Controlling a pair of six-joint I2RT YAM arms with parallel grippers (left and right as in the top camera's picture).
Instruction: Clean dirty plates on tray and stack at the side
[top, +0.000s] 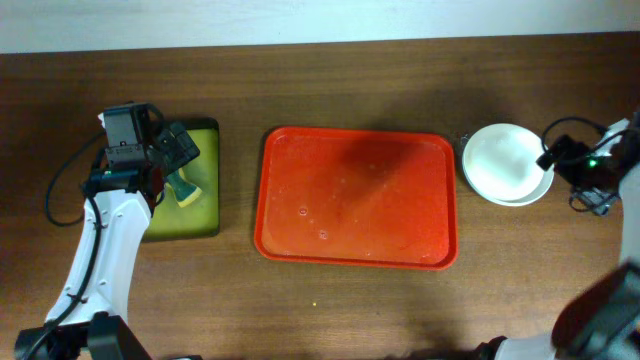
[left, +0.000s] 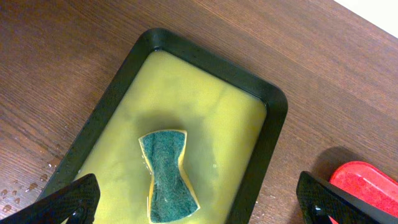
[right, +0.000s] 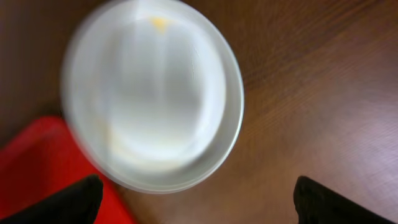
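Two rims at least show in the plates (top: 508, 163), so you are looking at a stack, white one on top. How many lie under it you cannot count from here. It sits on the table (top: 400, 310) just right of the tray (top: 355, 197), by the far half of its right edge; whether it touches the rim is not clear. The tray itself carries no plate, only a few drops of water (top: 303, 211).

Your right gripper (right: 199, 202) hangs over the stack with its fingers wide apart and nothing between them. The left gripper (left: 198, 202) is likewise spread and empty above the black tray (left: 261, 155), where the sponge (left: 166, 174) lies green side up on the yellow-green floor.

Mind the yellow smear (right: 160, 23) near the top plate's rim — the wrist view is blurred, but it looks like leftover dirt, so the cleaning may not be finished.

As for handling, expect the plates to be stiff and fairly light, smooth, and probably wet, which means slippery. The material is not clear, so treat them as breakable. Take the top one by its rim — one finger over the lip, one under — on the side where it overhangs the plate below. Pinch firmly and lift level, or it may slide out.
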